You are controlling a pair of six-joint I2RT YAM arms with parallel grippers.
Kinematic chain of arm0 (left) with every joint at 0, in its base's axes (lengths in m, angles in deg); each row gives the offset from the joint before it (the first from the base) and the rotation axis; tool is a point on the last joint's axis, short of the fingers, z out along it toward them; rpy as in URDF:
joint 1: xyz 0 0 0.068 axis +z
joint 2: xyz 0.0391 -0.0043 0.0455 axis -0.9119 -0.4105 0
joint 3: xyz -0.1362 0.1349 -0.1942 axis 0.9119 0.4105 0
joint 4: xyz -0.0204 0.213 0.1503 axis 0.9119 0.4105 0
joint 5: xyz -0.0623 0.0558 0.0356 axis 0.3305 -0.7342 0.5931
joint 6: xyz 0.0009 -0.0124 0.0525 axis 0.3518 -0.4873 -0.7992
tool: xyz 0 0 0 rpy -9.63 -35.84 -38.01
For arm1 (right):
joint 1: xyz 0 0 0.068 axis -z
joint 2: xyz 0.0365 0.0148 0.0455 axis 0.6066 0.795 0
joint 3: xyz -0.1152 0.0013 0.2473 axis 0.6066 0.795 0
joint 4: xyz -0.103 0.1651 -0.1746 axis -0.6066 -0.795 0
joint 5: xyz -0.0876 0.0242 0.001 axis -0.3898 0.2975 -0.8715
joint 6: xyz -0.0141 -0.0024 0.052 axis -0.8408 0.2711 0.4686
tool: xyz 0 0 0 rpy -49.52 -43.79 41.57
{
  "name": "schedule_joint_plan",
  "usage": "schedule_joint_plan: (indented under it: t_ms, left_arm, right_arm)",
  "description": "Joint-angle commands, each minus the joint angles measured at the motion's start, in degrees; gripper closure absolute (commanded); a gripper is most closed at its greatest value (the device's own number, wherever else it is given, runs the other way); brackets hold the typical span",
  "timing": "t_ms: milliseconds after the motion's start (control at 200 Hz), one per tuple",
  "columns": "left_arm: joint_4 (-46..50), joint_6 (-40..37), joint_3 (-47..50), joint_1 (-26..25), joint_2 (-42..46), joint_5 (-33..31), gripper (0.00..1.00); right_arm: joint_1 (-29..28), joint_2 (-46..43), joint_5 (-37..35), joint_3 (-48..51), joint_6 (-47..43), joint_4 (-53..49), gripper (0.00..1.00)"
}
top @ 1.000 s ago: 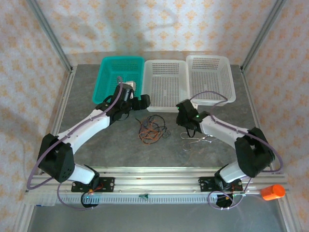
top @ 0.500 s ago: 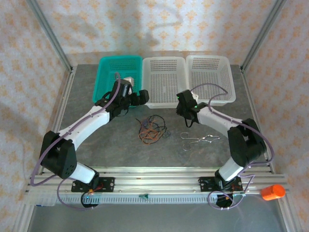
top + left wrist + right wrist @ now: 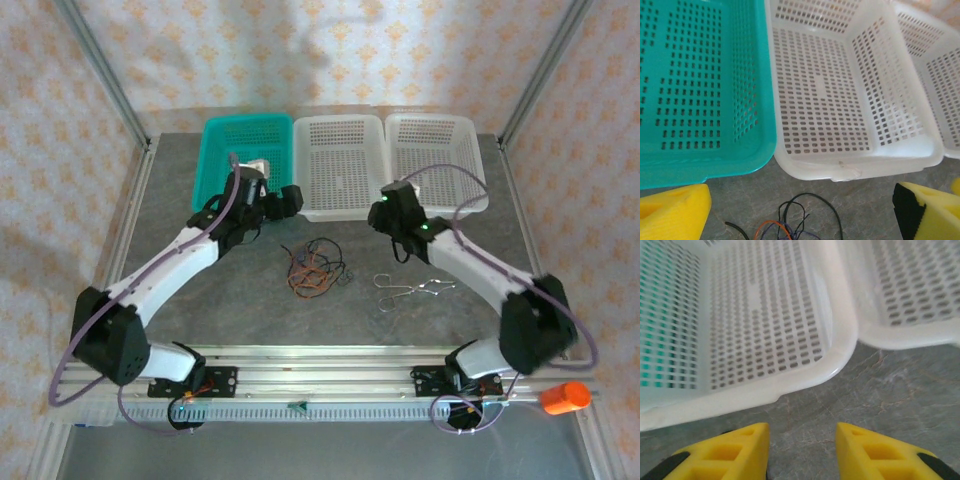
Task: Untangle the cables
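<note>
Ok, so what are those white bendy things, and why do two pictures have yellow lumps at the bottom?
They are two robot arms, the left arm and the right arm, bolted to a table. One picture looks down from above. The other two come from small cameras on the wrists; the yellow lumps are the fingers of each end effector. The left end effector is wide open, the right end effector partly open, and both hold nothing. On the table lie a tangle of black and orange cables and a silver metal clip. Behind them sit a teal basket and two white baskets.
</note>
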Motion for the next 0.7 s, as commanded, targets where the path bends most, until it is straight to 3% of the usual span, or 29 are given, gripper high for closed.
schedule_joint_plan:
  t_ms: [0,230,395,511,696]
  left_arm:
    - [-4.1,0.5,0.9,-2.9,2.9,-3.6,0.04]
    - [-5.0,3.4,3.3,-10.4,3.0,-6.8,0.05]
    - [-4.9,4.8,6.1,-12.9,2.7,-7.0,0.06]
    - [-3.9,7.4,8.9,-14.6,3.3,-7.4,0.07]
    - [-5.0,11.0,15.6,-17.2,3.2,-6.7,0.1]
  right_arm:
    - [0.8,-7.3,-6.6,2.1,-0.8,1.3,0.59]
    - [5.1,-9.3,-5.0,1.6,-1.9,-3.0,0.63]
    - [11.8,-8.3,5.1,0.3,0.2,-6.3,0.71]
    - [11.7,-7.1,12.6,-0.2,-4.2,-8.5,0.72]
    - [9.8,-7.5,9.7,3.7,-4.1,-9.9,0.75]
